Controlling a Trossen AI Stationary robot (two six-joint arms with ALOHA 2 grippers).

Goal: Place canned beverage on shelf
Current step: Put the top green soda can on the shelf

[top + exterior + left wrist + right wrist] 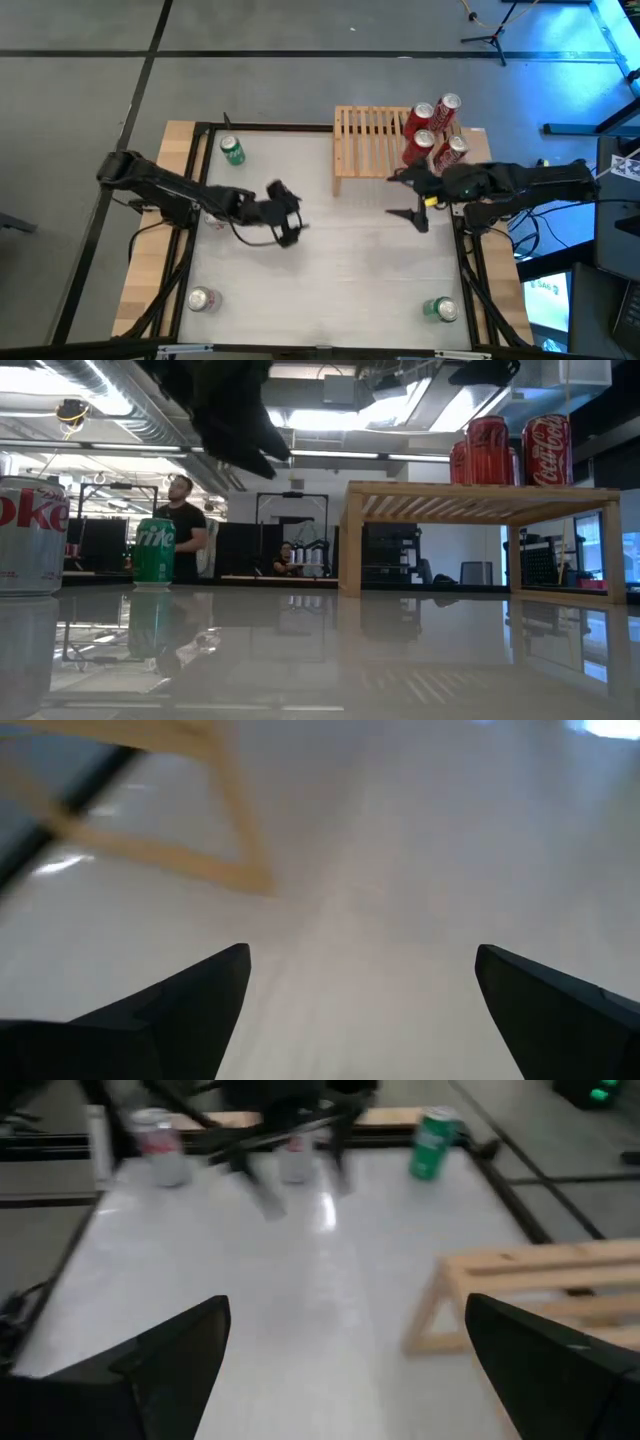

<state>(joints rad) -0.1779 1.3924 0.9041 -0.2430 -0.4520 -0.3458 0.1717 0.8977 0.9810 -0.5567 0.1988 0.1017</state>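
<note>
the shelf sits at the back of the surface, four red cans bunched at its right end, probably saving slats for more. both claws hover apart and empty: left claw mid-surface, right claw just in front of the shelf.

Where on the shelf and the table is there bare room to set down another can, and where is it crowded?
The shelf has its left slats bare; its right end is crowded with four red cans. The table is bare in the middle, between the open left gripper and right gripper. Single cans stand near three corners.
</note>
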